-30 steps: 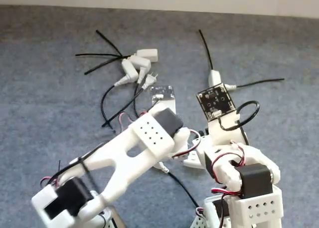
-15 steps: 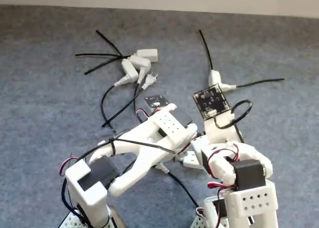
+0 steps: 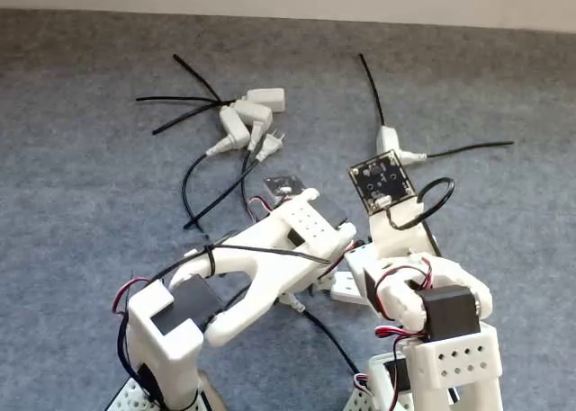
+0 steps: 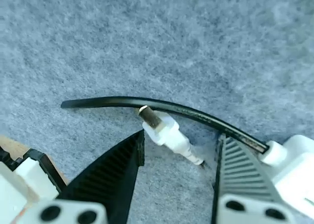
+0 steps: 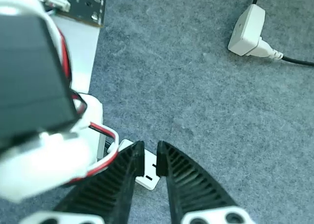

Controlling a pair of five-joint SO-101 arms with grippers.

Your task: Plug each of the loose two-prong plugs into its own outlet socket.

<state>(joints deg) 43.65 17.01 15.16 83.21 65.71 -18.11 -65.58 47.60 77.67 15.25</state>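
Reference item: the central socket block (image 3: pixel 346 290), a white body lying on the grey carpet (image 3: pixel 81 204) between the two arms.

1. Left arm (image 3: pixel 270 249). It extends low over the carpet and ends just beside the block. In the left wrist view the left gripper (image 4: pixel 180 139) is spread wide, with one jaw on each side of the loose plug (image 4: pixel 167 130). Neither jaw touches the plug.

2. Loose plug. It is white, lies flat on the carpet near the block (image 4: pixel 297 160), and its metal tip points away from the block. A black cable (image 4: pixel 186 111) leaves the block and passes just beyond the plug's tip.

3. Right arm (image 3: pixel 423 285). It stands on the other side of the block. The right gripper (image 5: pixel 150 153) points down at a white edge (image 5: pixel 147 179), probably the same block. Its jaws are nearly together, with a narrow slit between them. The view does not resolve whether the tips pinch that edge.

4. Other items. A second socket (image 3: pixel 387 141), with a plug and cable already seated, lies well beyond the block on the side away from the arm bases. A cluster of plugs and sockets (image 3: pixel 245 119) lies farther still, off to the left-arm side of the block.
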